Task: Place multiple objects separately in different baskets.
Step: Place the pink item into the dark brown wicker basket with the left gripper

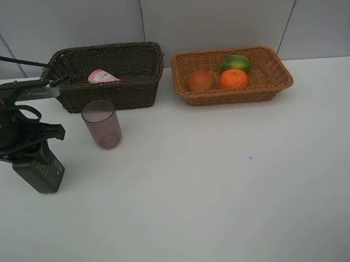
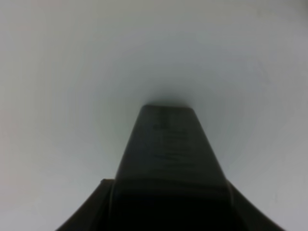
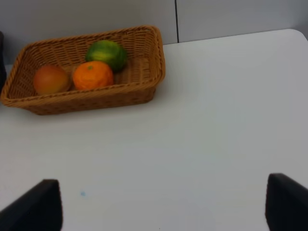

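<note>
Left gripper (image 1: 24, 150): jaws clamped on the dark block, slightly tilted, at the left of the bench (image 1: 228, 181). Cup (image 1: 102, 125) upright near the dark basket (image 1: 110, 95), which holds the tube (image 1: 103, 76). Tan basket (image 1: 239, 95) holds orange (image 1: 234, 78), green fruit (image 1: 236, 62) and red fruit (image 1: 200, 79). Right gripper (image 3: 163, 204): jaws wide, above the bench.

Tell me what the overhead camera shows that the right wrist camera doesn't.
Only overhead: the dark basket holding the pink tube, the mauve cup standing in front of it, and the left gripper closed on the dark block. Only right wrist: the right gripper, open above the table. Both: the tan basket with the orange, green fruit and red-orange fruit inside, on the table.
</note>
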You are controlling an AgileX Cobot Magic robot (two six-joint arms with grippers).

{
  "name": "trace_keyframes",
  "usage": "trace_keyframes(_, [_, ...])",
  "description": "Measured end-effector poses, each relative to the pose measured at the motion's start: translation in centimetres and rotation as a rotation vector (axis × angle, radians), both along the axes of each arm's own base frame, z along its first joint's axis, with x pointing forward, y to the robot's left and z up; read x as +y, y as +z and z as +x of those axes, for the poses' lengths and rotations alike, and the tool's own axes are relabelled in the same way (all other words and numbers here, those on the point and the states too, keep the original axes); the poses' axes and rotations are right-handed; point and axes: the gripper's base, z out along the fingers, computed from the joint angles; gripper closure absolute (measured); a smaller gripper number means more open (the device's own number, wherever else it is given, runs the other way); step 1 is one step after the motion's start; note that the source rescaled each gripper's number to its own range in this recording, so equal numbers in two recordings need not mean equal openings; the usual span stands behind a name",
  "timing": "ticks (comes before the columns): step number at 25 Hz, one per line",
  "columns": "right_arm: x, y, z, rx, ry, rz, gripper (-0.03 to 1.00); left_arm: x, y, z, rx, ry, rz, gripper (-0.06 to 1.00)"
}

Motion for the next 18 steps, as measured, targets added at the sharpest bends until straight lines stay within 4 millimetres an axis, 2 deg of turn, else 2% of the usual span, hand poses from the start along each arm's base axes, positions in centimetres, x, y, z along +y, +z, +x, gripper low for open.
trace_keyframes(12, [0.0,0.0,0.0,0.000,0.000,0.000,0.14,-0.1,0.4,0.0,0.004,0.013,-0.009,0.44])
trace_keyframes(14, [0.0,0.0,0.0,0.000,0.000,0.001,0.14,-0.1,1.8,0.2,-0.006,0.027,-0.014,0.44])
trace_keyframes(18, [0.0,0.0,0.0,0.000,0.000,0.001,0.14,-0.3,7.2,1.7,-0.131,0.048,-0.041,0.44])
